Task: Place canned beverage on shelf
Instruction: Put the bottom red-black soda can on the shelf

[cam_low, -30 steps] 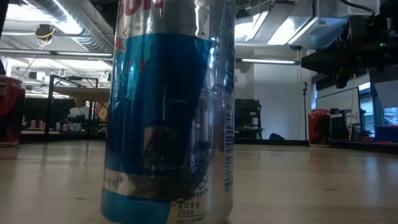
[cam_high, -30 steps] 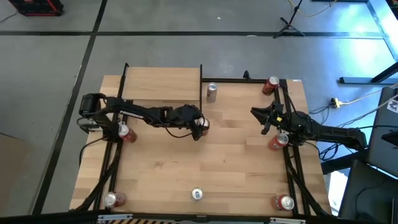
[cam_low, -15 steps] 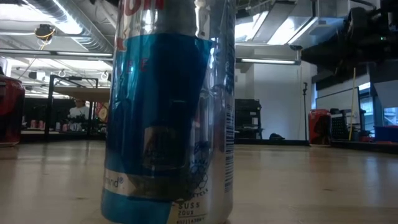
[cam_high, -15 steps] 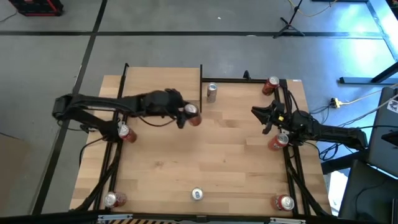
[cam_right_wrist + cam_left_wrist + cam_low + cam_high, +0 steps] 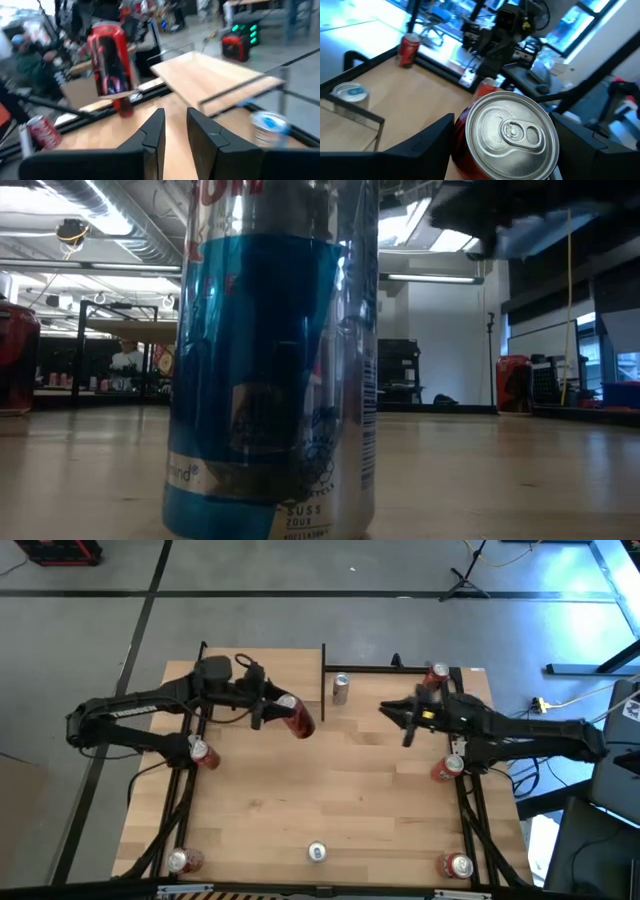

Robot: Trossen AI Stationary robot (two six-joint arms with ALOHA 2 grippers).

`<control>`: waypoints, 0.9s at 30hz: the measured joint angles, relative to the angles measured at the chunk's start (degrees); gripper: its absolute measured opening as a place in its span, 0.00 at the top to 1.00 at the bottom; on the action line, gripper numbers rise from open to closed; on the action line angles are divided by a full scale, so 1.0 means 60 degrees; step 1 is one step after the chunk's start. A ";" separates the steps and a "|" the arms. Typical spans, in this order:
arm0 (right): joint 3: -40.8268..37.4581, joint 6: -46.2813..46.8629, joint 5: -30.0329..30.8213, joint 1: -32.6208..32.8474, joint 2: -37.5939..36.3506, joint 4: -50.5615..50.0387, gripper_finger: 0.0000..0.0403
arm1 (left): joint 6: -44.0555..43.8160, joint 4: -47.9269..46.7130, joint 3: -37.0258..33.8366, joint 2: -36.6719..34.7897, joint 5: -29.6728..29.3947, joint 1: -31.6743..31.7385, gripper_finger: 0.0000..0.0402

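Observation:
My left gripper (image 5: 290,712) is shut on a red can (image 5: 298,718), held in the air beside the near right corner of the shelf (image 5: 258,675), a light-wood board with black posts. The can's silver top (image 5: 512,132) faces the left wrist camera. In the right wrist view the red can (image 5: 110,59) hangs clear to the left of the shelf board (image 5: 210,75). My right gripper (image 5: 397,724) is open and empty, right of the table's middle, pointing toward the red can. A silver can (image 5: 341,688) stands on the table just right of the shelf. My left gripper pinches the red can's side wall just below its top rim (image 5: 465,150) between its two fingers (image 5: 427,142), one on each side. The can is lifted clear of the table and tilted, its top toward the far left and its bottom toward the near right.
Red cans stand at the table's edges (image 5: 203,753) (image 5: 180,860) (image 5: 458,865) (image 5: 445,768) (image 5: 437,675). A blue-silver can (image 5: 317,853) stands at the near edge and fills the low view (image 5: 270,360). The wood tabletop between the arms is bare (image 5: 330,790) but for the silver can beside the shelf.
My left gripper has carried the red can up and toward the table's far left, to the shelf's near right corner; the can has tipped from upright to slanted. My right gripper has gone toward the table's left, toward the can.

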 joint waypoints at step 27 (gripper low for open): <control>0.5749 -0.1958 -0.1499 -0.1775 0.4520 -0.3646 0.83 | 0.4952 -0.6588 0.2943 -0.0496 -0.0818 0.4397 0.35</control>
